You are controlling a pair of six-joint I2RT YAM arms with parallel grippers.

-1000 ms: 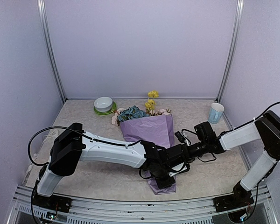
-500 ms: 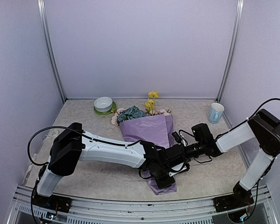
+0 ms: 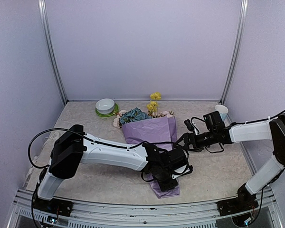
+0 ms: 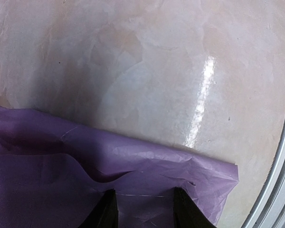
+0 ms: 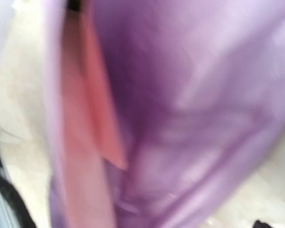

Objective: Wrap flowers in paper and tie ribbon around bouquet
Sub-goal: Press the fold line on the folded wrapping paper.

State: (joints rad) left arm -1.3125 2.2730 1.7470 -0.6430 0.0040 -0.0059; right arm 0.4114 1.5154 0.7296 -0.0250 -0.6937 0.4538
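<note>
Centrally on the beige table (image 3: 218, 166) the bouquet (image 3: 152, 135) is laid lengthwise, with its wide end turned to the far side and its narrow end pointed at the near edge. The flowers (image 3: 134, 115) are seen at the wide end: a blue head toward the left, yellow blooms just right of it, and pale pink blossoms at the rim. The paper (image 4: 61, 185) is wrapped round the stems as a lilac cone. Its crinkled near corner is shown lying flat on the tabletop in the left wrist view.

The left gripper (image 4: 145, 211) is stretched across from the left and set on the narrow near part of the cone. Its two dark fingertips (image 4: 107, 211) are held partly apart, with purple paper between and beneath them. Whether the wrap is actually clamped cannot be told.

The right gripper (image 3: 186, 141) is extended from the right and placed just beside the right edge of the cone, about midway along it. Its wrist view is filled by blurred lilac paper at very close range. A peach-coloured strip (image 5: 92, 104) is seen down the left part of that view, too smeared to be named. Its jaws stand wide open.

A white bowl (image 3: 105, 104) on a green saucer (image 3: 99, 113) is seen just left of the flower heads. A pale blue cup (image 3: 220, 114) is placed near the far right corner, well apart from the wrap.
</note>
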